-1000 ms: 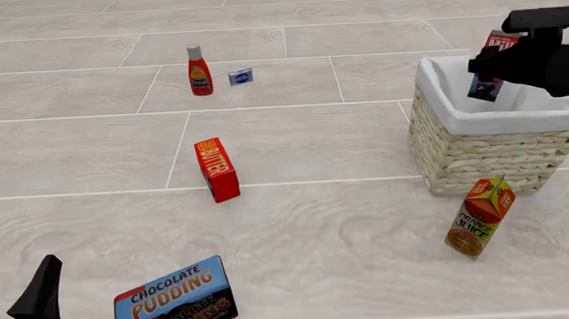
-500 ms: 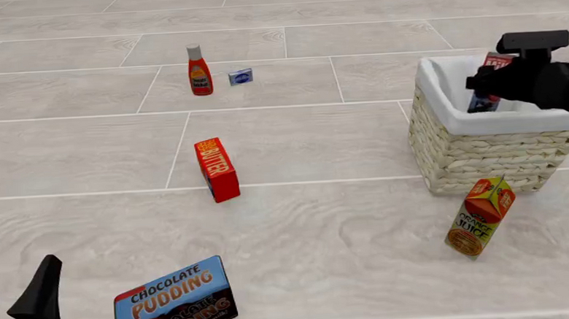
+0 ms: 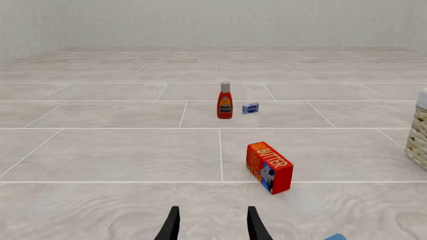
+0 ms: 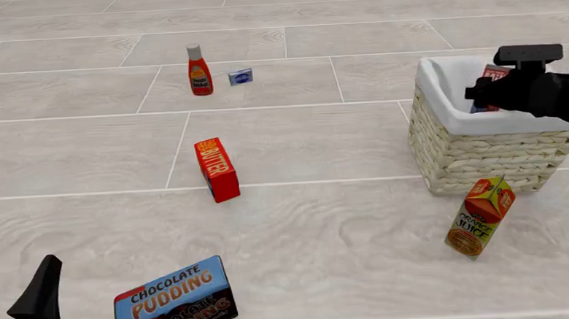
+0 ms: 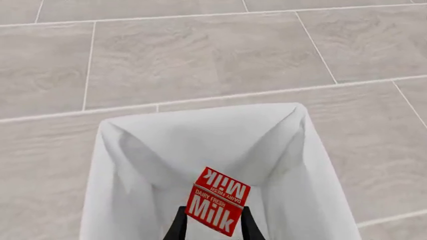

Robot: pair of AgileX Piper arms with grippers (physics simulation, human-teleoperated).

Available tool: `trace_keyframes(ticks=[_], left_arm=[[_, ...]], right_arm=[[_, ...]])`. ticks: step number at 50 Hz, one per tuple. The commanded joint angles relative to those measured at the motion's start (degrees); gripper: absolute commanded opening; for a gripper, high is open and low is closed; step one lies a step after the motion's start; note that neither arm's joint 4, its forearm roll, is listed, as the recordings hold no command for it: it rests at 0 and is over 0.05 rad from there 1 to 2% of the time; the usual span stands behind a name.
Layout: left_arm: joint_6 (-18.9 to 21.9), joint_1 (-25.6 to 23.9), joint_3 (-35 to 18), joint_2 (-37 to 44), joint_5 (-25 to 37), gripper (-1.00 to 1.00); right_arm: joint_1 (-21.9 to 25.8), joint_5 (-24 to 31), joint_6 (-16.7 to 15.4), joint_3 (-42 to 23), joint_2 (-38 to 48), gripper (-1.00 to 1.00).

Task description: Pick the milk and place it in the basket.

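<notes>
Red-topped, the milk (image 5: 217, 201) sits clamped between the right gripper (image 4: 488, 95) jaws, now sunk lower than a second ago, below the basket (image 4: 437, 133) rim. Release looks near. White lining walls ring the jaws, with room on all sides. The left gripper (image 3: 212, 226) rests open, empty.

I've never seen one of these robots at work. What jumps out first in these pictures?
The black right arm's gripper at the far right holds a red milk carton between its fingers, low inside a pale wicker basket with a white cloth lining. Bright groceries dot the grey tiled floor: a red butter box in the middle, an orange juice carton in front of the basket, and a blue chocolate pudding box up close.
</notes>
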Motion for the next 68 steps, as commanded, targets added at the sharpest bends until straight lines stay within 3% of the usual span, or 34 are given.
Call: trace_keyframes(ticks=[1, 4, 5, 28, 68], left_arm=[[0.00, 0.00, 0.00, -0.01, 0.00, 1.00], [0.00, 0.00, 0.00, 0.00, 0.00, 1.00], [0.00, 0.00, 0.00, -0.01, 0.00, 1.00], [-0.01, 0.01, 0.00, 0.00, 0.00, 1.00], [0.00, 0.00, 0.00, 0.00, 0.00, 1.00]], right_arm=[[-0.15, -0.31, 1.22, -1.00, -0.05, -1.00], [-0.19, -0.24, 1.16, -1.11, -0.17, -1.00], [-0.16, -0.23, 1.21, -1.09, -0.23, 1.00], [-0.07, 0.01, 0.98, -0.79, -1.96, 1.00], [1.69, -1.00, 1.07, 5.20, -14.10, 1.00]])
